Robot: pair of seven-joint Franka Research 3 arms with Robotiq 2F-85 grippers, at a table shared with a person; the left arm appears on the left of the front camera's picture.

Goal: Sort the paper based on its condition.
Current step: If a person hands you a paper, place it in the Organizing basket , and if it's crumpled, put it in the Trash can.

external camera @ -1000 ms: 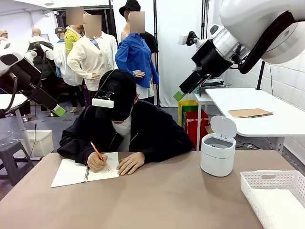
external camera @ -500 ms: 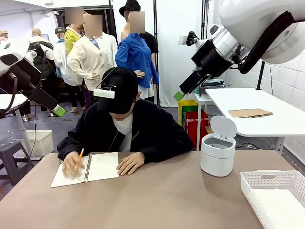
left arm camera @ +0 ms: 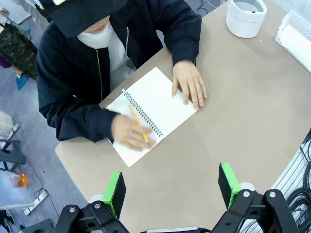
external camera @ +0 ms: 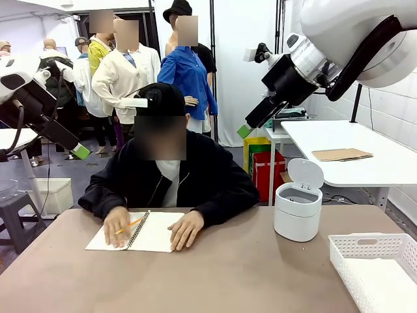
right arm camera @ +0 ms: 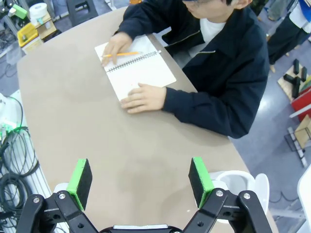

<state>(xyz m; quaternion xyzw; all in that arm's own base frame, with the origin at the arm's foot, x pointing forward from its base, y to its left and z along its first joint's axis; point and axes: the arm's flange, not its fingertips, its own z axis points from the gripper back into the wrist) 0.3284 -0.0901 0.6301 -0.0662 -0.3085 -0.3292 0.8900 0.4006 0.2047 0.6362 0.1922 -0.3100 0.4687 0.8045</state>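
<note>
Left gripper (left arm camera: 171, 187): hung high over the left end of the table, well above it; its two green pads stood wide apart with nothing between them.
Table (external camera: 234, 274): taupe, flat-topped, with a person in a dark jacket seated at its far side.
Hand at the left (external camera: 117, 225): the person's, lying on the left page, with an orange pencil (external camera: 130, 225) slanting out from under its fingers.
Notebook (external camera: 159, 240): white, spiral-bound, open flat at the far left of the table in front of the person.
Hand at the right (external camera: 186, 229): the person's, spread flat on the near right corner of the right page.
Right gripper (right arm camera: 140, 180): raised high above the table's right half, fingers wide apart and holding nothing.
Bin (external camera: 298, 218): white, round, plastic, with its flip lid upright, far right on the table.
Basket (external camera: 374, 242): white slotted plastic, at the near right corner.
Loose white paper: the basket's inside looked white, but I could not tell whether a sheet lay in it.
</note>
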